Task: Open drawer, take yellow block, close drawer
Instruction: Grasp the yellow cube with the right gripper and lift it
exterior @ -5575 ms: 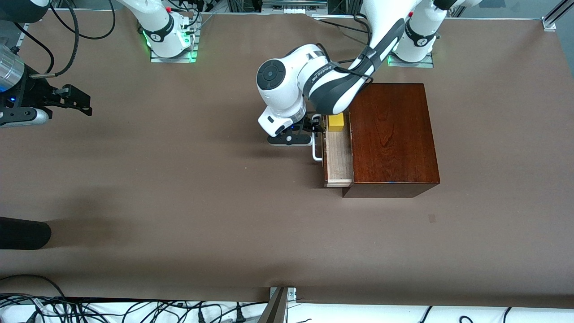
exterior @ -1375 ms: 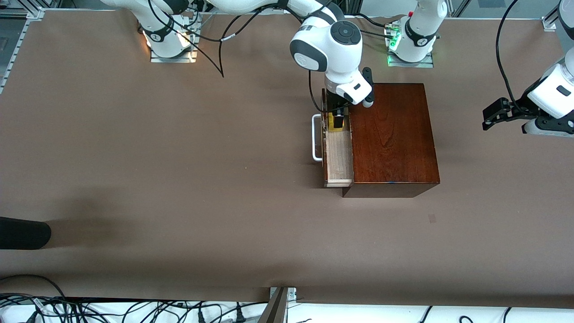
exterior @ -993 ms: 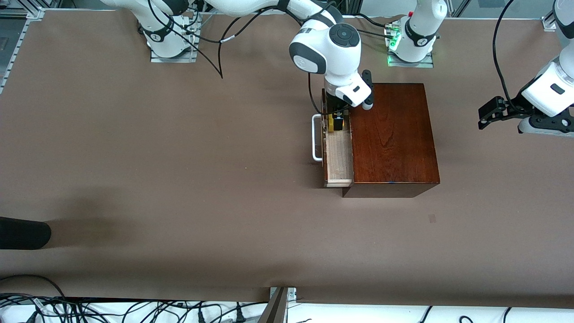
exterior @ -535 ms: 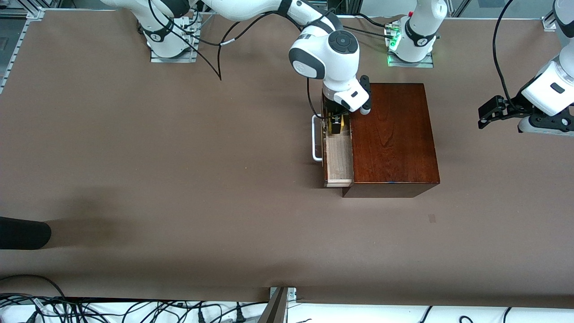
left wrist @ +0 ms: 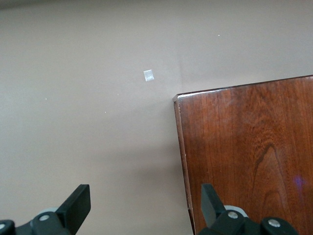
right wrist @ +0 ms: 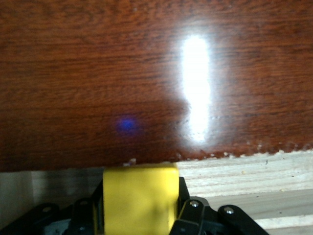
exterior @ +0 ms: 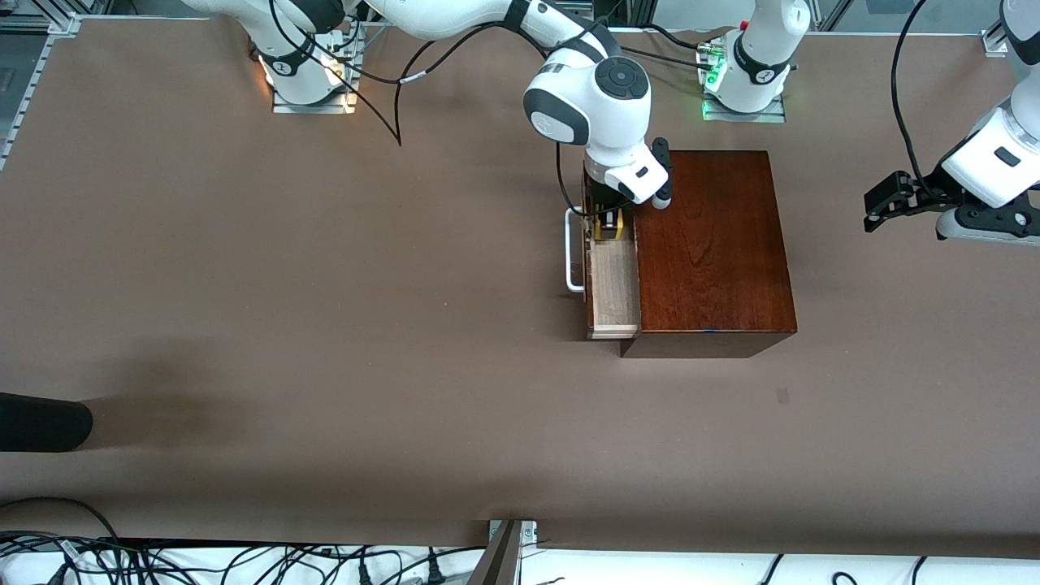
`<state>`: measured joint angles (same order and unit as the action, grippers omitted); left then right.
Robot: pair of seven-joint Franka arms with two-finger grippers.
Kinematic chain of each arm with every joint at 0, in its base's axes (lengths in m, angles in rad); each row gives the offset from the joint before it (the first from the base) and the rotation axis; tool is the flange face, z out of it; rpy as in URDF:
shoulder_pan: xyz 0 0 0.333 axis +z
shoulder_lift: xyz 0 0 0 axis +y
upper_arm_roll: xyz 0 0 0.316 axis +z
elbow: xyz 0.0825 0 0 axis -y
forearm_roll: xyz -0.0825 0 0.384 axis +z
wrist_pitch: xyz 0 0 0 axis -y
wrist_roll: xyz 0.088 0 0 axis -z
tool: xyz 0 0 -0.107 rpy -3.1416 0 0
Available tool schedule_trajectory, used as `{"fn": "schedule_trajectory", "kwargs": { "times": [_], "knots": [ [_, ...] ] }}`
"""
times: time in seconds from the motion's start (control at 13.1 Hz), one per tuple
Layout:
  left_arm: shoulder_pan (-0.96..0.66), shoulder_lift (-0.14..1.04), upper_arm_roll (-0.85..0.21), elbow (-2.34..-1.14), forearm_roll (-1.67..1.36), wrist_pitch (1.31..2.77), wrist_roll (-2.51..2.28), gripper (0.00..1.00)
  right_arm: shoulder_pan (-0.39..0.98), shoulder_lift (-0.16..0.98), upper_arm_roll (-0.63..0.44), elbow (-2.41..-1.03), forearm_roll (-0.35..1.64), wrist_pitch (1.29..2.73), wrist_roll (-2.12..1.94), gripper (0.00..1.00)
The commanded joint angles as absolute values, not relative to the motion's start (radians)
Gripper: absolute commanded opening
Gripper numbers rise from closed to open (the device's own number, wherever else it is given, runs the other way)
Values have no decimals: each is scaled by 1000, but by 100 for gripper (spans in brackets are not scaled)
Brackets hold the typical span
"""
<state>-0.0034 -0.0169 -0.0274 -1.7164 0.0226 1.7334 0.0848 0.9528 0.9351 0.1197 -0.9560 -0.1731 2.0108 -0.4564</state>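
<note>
The drawer (exterior: 613,292) stands pulled out of the dark reddish-brown box (exterior: 711,244), pale wood inside, white handle (exterior: 574,252) toward the right arm's end. The yellow block (exterior: 621,230) sits in the drawer's end farthest from the front camera. My right gripper (exterior: 609,221) reaches down into the drawer and is shut on the yellow block (right wrist: 141,196), a black finger (right wrist: 188,210) pressed to each side; the drawer's floor (right wrist: 254,171) shows beside it. My left gripper (exterior: 890,199) hangs open and empty over the table past the box, toward the left arm's end; its fingers (left wrist: 78,210) stand wide apart.
A dark rounded object (exterior: 41,422) lies at the table's edge at the right arm's end. A small pale mark (exterior: 782,396) is on the table nearer the front camera than the box. Cables run along the table's front edge.
The right gripper has sunk a little into the drawer and closed on the yellow block. The left arm, which earlier was by the handle, has withdrawn toward its end of the table.
</note>
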Motion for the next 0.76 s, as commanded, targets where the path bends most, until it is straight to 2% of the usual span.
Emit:
{"fn": "schedule_trajectory", "kwargs": {
  "times": [0.0, 0.46, 0.69],
  "knots": [
    [-14, -26, -26, -1704, 15, 1713, 84, 100, 960, 896, 117, -905, -186, 1889, -482, 0],
    [-14, -26, -28, -1703, 15, 1715, 84, 100, 948, 680, 129, -904, -101, 1743, -472, 0],
    [-14, -26, -29, -1703, 15, 1713, 84, 100, 865, 591, 126, -907, -58, 1649, -474, 0]
  ]
}}
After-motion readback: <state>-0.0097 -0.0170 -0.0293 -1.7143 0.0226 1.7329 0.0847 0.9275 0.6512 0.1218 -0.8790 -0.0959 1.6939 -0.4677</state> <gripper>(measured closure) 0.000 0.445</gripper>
